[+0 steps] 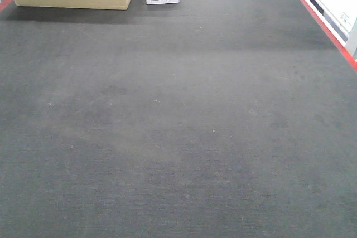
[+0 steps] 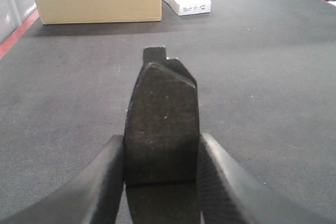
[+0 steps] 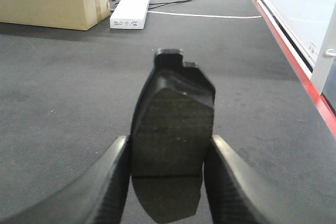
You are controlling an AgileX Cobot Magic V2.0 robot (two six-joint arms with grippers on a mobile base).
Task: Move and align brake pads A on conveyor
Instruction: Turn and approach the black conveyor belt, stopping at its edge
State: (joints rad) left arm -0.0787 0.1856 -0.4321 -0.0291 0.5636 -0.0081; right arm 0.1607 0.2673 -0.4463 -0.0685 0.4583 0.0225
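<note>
Dark conveyor (image 1: 178, 137) is seen without pads in the front view; 1 brake pad (image 2: 161, 119) is clamped by the left gripper (image 2: 161, 174), a second pad (image 3: 172, 129) by the right gripper (image 3: 167, 177), over the belt, so placing and aligning are judged undone.

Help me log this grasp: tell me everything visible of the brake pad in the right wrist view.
The brake pad is a flat oblong piece with a speckled grey-brown friction face on a black backing plate, whose glossy edge and notched tab show at the far end. It points away from the camera, clamped at both sides between the black fingers of the right end effector. The conveyor lies behind it; the pad is held clear of it.
</note>
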